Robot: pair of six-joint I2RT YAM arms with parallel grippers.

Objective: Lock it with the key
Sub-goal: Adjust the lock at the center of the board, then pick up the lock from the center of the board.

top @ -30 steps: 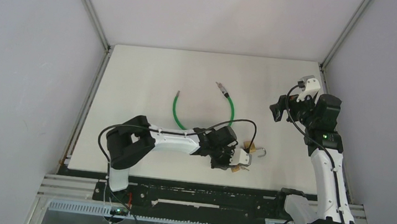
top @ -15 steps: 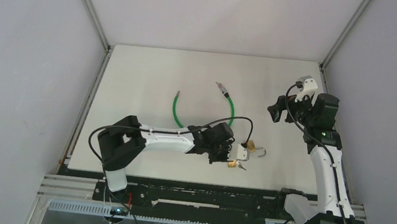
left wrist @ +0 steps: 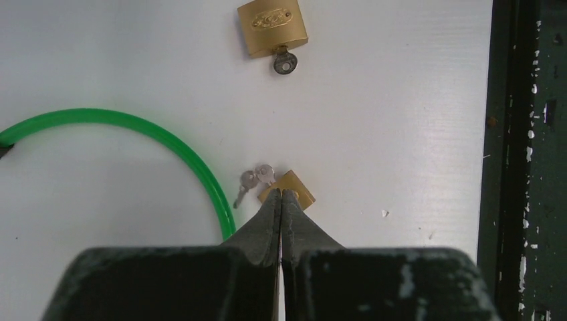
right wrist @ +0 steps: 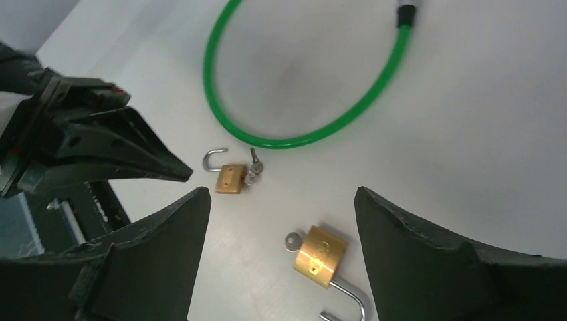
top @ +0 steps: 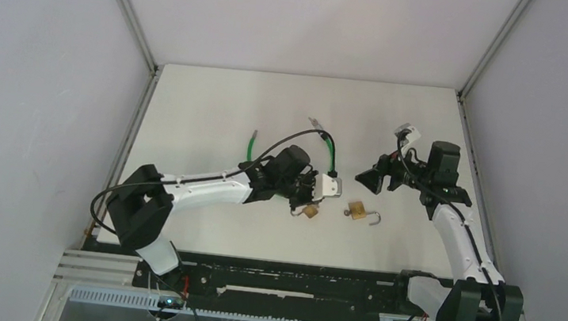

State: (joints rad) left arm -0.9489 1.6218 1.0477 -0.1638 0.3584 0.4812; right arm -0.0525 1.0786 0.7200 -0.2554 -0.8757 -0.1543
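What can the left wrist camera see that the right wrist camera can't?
Only the left wrist view: the thin seam where the left pincer is pressed shut, tips at the small lock.
Only the right wrist view: the right pincer spread open, both locks' open shackles, the black end of the cable.
Both: the small lock, its keys, the big lock with a key in it, the green cable, the left pincer.
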